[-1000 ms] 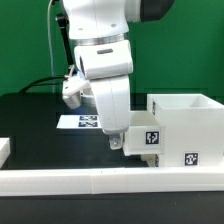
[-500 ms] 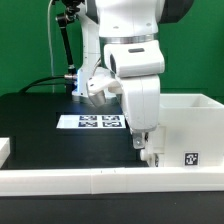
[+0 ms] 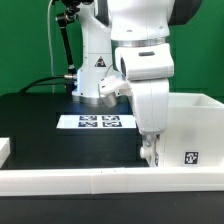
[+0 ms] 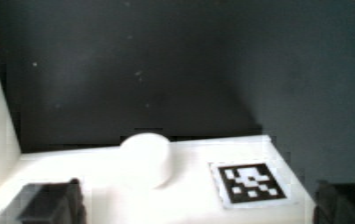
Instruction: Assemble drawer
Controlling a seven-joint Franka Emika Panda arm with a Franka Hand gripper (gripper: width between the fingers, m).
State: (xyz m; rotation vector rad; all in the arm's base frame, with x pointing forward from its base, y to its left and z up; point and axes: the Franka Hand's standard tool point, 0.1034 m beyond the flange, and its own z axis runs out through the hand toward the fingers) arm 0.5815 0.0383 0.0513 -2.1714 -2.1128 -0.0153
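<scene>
White board lies at the exterior view's left of centre: the marker board (image 3: 96, 122), flat on the black table (image 3: 40, 130) with its row of tags, well apart from the work. A low white rail (image 3: 70, 180) runs along the near edge of the table.

Further right hangs the arm, its gripper (image 3: 150, 150) down at the near left corner of the drawer box (image 3: 190, 125). That box stands at the exterior view's right, an open white shell with a tag on its front face. From outside, the fingers are partly masked by the hand's own body, so whether they grip the wall cannot be told there.

From the wrist view the fingertips (image 4: 49, 203) show as two dark shapes set wide apart, nothing between them but the white panel, a rounded white knob (image 4: 145, 160) and a tag (image 4: 254, 183). The hand looks spread, not pinching.

In my judgement the drawer box is light, stiff and smooth, likely to slide on the table if nudged. A thin upright wall offers the best hold, pinched across its thickness, away from the tag.
</scene>
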